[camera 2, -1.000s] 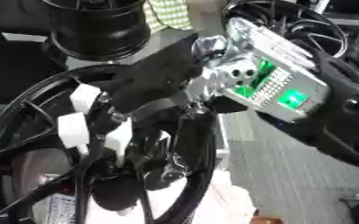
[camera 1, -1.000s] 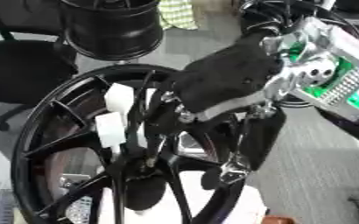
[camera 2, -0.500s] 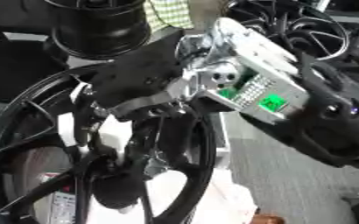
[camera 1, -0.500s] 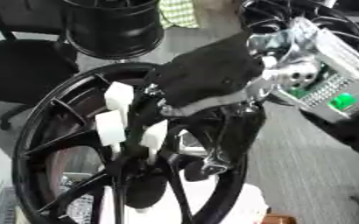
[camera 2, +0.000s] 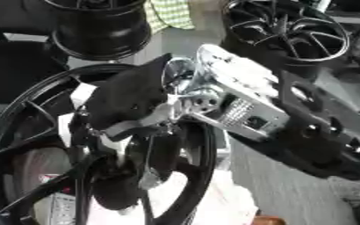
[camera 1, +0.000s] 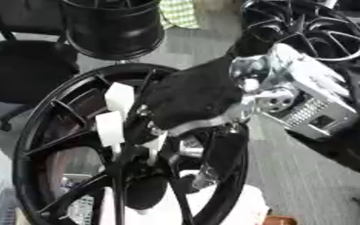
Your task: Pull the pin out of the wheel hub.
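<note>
- Wheel hub (camera 1: 129, 145), left eye view: black spoked rim is lying flat and filling the lower left, its centre lying just below the fingers of the right hand (camera 1: 191, 99).
- Right hand is reaching in from the right over the rim's upper edge; the black back of the hand is facing the camera and covering the fingers, so cannot tell whether they are wide, narrow or holding anything.
- Two white block-headed pegs are standing up from the hub just left of the hand, one above the other.
- A short silver piece (camera 1: 189, 151) is showing just under the hand near the hub centre; cannot tell if this is the pin.
- Silver forearm housing (camera 1: 306, 99) is trailing off to the right of the hand.
- Right eye view: same hand (camera 2: 133, 99) is sitting against the rim's top; fingers are again hidden.
- A pale strap (camera 2: 141, 122) is crossing the lower edge of the hand.
- Two other black rims are sitting well beyond the hand, one at upper left (camera 2: 99, 28), one at upper right (camera 2: 287, 28).
- Left hand is not showing.
</note>
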Robot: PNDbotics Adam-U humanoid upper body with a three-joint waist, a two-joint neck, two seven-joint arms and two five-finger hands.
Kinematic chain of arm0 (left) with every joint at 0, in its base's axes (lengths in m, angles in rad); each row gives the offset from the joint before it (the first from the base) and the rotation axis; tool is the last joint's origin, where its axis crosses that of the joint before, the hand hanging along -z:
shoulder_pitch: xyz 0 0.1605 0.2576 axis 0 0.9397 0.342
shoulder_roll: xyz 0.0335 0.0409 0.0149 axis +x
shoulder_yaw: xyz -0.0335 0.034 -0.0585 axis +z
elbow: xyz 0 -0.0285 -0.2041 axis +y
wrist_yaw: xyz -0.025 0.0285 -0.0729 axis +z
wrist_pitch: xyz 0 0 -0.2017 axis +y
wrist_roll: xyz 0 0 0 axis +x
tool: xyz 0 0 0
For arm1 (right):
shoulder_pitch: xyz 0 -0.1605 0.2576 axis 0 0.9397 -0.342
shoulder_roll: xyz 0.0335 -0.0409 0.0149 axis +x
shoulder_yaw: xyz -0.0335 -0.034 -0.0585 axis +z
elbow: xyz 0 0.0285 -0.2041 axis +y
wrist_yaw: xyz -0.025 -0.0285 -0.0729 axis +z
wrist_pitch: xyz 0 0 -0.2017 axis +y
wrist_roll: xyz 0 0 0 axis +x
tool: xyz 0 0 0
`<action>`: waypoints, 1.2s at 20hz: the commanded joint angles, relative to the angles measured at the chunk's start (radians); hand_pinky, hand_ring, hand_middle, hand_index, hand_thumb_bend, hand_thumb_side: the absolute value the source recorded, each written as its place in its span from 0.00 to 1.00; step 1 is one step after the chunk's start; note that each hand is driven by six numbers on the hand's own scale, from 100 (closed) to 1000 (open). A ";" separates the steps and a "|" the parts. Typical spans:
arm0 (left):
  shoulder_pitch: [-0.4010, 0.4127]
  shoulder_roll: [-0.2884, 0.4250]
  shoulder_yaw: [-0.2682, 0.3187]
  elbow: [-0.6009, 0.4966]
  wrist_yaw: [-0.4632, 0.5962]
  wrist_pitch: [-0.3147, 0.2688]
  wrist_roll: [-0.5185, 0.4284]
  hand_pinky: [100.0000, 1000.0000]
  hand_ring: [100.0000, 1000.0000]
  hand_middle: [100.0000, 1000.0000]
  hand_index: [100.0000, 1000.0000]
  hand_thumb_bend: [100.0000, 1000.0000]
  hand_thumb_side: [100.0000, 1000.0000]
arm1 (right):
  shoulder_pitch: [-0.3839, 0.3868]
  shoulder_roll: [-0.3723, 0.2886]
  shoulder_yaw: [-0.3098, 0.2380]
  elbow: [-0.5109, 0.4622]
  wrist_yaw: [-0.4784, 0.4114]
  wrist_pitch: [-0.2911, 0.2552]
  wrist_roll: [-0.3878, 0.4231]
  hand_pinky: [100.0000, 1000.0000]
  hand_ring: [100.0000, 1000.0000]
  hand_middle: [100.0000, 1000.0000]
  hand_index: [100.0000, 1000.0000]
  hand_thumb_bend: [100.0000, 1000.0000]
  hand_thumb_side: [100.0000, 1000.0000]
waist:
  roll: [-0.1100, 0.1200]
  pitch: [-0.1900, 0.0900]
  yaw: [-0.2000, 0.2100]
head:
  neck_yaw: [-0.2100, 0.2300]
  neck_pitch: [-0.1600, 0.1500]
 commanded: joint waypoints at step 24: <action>-0.034 0.017 0.006 -0.017 -0.009 0.006 -0.006 0.83 0.78 0.79 0.84 0.00 0.72 | 0.027 -0.011 -0.067 0.056 0.233 0.083 -0.091 0.91 0.86 0.76 0.82 0.36 0.14 | 0.006 0.024 0.027 | -0.054 -0.045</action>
